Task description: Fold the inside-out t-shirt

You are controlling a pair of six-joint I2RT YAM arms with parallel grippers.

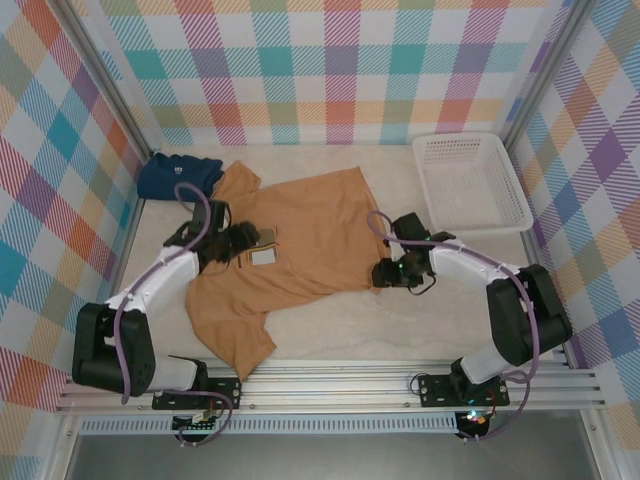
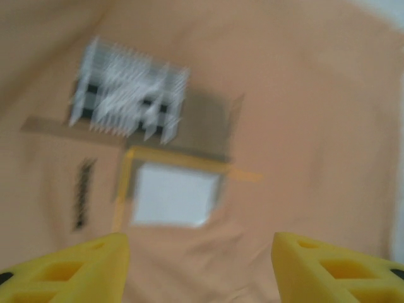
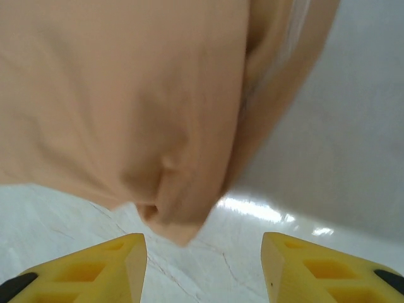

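1. The left gripper [image 2: 199,265] has its fingers apart and the gap between them is free. Just ahead, the t-shirt [image 2: 303,126] and its white tag [image 2: 170,192] lie flat and low.
2. Close by this gripper, to the left, a dark blue shirt [image 1: 178,175] lies in the corner. The checked wall [image 1: 60,200] closes that side.
3. The right gripper [image 3: 202,265] also stands with nothing between its fingers. A bulging edge of the t-shirt rises just ahead of it.
4. Beyond this gripper to the right stands a white basket [image 1: 490,228], close by, with little room [image 1: 400,320] between them for passing.
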